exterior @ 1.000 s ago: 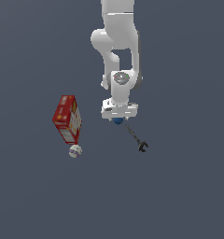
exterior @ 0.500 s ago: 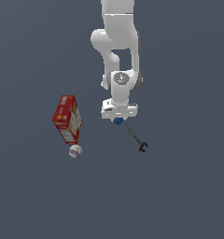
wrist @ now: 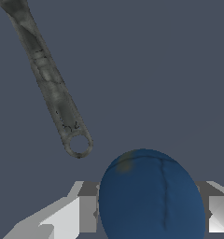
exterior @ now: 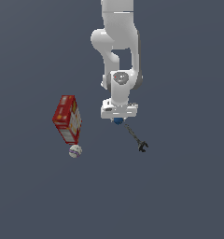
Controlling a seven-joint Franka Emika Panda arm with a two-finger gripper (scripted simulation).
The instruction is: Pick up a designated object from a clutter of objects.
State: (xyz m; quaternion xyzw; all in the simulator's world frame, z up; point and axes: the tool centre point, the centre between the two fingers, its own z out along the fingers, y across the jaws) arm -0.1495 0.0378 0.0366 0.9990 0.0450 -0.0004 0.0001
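Note:
The small dark-blue ball [exterior: 117, 121] sits just under my hand in the exterior view, mostly hidden by it. In the wrist view the blue ball [wrist: 149, 196] fills the gap between my two fingers, whose pads [wrist: 88, 214] press against its sides. My gripper [exterior: 117, 118] is shut on the ball, low over the grey floor. The frames do not show whether the ball is off the floor. The thin dark wrench [exterior: 135, 137] lies just beside the ball, toward the exterior view's right, and its ring end [wrist: 78, 144] is close to the ball.
The red carton with a white printed face [exterior: 67, 119] stands toward the exterior view's left. The small whitish ball [exterior: 75, 151] lies just below it. The grey floor [exterior: 179, 186] extends all around.
The arm and hand have barely moved over the last second. The blue ball stays under the hand, and the carton, whitish ball and wrench stay in place.

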